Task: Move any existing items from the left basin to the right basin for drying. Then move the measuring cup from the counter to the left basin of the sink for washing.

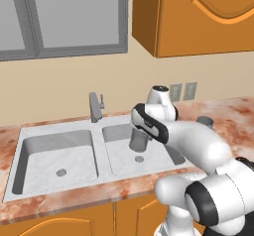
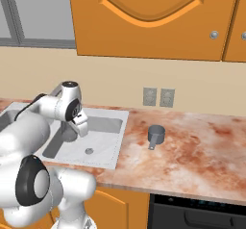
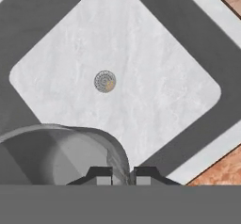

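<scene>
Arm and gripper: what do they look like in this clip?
The arm is built of glossy white rounded segments with dark grey to black joint bands. The hand is white with a dark face, and the gripper ends in two small dark fingertips. No cables show, but small markings do.

Window: you have a grey-framed pane of pale glass [image 1: 59, 17] on the wall, upper left.
Upper cabinets: orange wooden doors [image 2: 158, 16] with arched panels — round silver knobs [image 2: 214, 34] low on them.
Outlets: two grey wall plates [image 2: 158, 97], side by side on the beige wall.
Appliance: dark front [image 2: 197, 213] below the worktop — you can't tell which kind.

Both base views share the sink [image 1: 99, 131]; hand view looks down.
</scene>
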